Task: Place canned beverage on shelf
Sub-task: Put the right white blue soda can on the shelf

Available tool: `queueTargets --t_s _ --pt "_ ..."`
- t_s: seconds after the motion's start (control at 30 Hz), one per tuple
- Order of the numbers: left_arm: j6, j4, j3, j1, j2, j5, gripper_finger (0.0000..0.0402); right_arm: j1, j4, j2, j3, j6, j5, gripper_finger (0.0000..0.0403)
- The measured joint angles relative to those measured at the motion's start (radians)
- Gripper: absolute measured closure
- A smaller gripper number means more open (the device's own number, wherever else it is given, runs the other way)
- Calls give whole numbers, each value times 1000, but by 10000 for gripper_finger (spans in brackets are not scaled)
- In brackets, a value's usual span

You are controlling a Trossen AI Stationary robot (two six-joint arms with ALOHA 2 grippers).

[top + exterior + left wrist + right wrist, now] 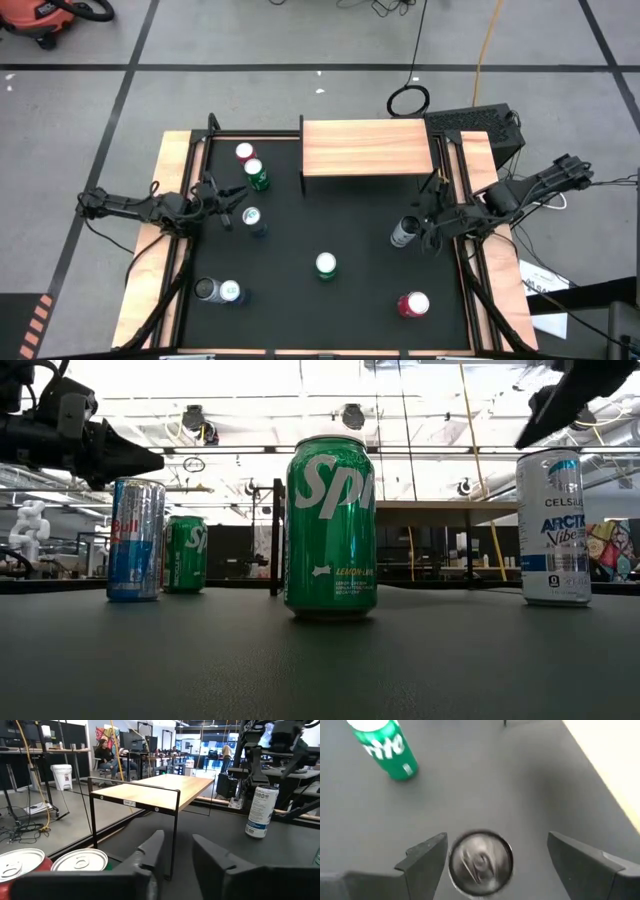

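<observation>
The shelf (365,148), a light-wood top on thin black legs, stands at the far middle of the black mat and also shows in the left wrist view (150,795). A white Celsius can (404,232) stands upright on the mat, right of centre. My right gripper (490,855) is open just above it, one finger on either side of the can's top (481,862), touching nothing. In the low view this gripper (545,420) hangs over the can (553,530). My left gripper (177,855) is open and empty at the left (225,205), near a blue can (252,218).
A green Sprite can (326,265) stands at the near middle. A red-topped can (244,152) and a green can (256,175) stand far left. Two cans (218,291) stand near left and a red can (413,304) near right. Wooden rails (150,260) frame the mat.
</observation>
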Motion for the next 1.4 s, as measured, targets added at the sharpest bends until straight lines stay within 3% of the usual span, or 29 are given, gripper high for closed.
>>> queueTargets --t_s 0.2,0.63,0.8,1.0,1.07,1.2,1.4 --pt "0 0 0 0 21 7 253 8 -25 7 -23 63 -77 74" --pt "-1 -1 0 0 52 7 251 12 81 18 -153 96 -70 79" --pt "-1 -1 0 0 52 7 251 12 108 18 -153 89 -68 105" --pt "-1 -1 0 0 52 7 251 12 109 16 -153 96 -68 169" --pt "-1 -1 0 0 52 7 251 12 104 13 -149 90 -68 170" --pt "0 4 0 0 52 7 251 -2 69 8 -70 44 -72 170" --pt "0 31 0 0 52 6 251 -78 -103 24 207 -99 6 170"
